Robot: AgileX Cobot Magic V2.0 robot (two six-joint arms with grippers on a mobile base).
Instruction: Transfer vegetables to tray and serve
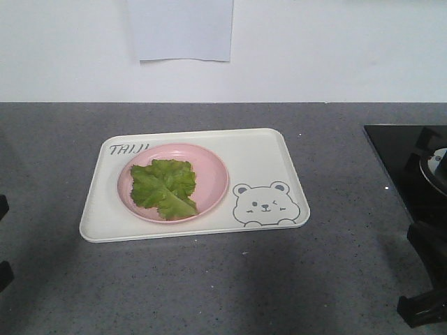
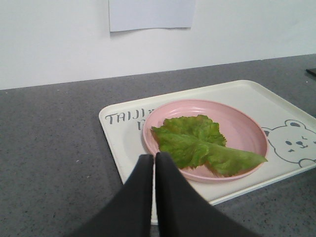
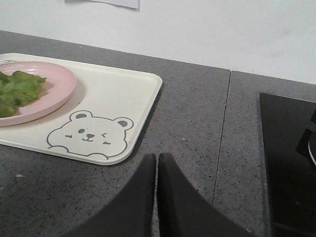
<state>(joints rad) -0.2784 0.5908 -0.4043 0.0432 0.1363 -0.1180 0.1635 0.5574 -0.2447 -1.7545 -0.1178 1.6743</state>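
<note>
Tabletop (image 1: 209,279): dark grey, speckled, stone-like, matte; a seam runs front to back on its right part. A glossy black cooktop (image 1: 408,164) is set at its right end.

Tray (image 1: 265,150): cream-white, smooth, rectangular with rounded corners and a raised rim; long axis left to right across the tabletop. Grey "TAIJI" lettering at its far-left corner, a grey winking bear drawing (image 1: 264,204) at its near-right corner. Holds one plate on its left half.

Plate (image 1: 209,167): round, pink, shallow, smooth. Holds one leaf.

Vegetables (image 1: 165,187): a single bright green lettuce leaf, crinkled, with a paler rib. It lies flat inside the plate, long axis running from the far-left frilled end to the narrower near-right end, which points toward the bear.

Left tool (image 2: 154,158): two black fingers pressed together, nothing between them, just above the tray's near-left rim.

Right tool (image 3: 157,158): black fingers likewise closed and empty, over bare tabletop right of the tray.
</note>
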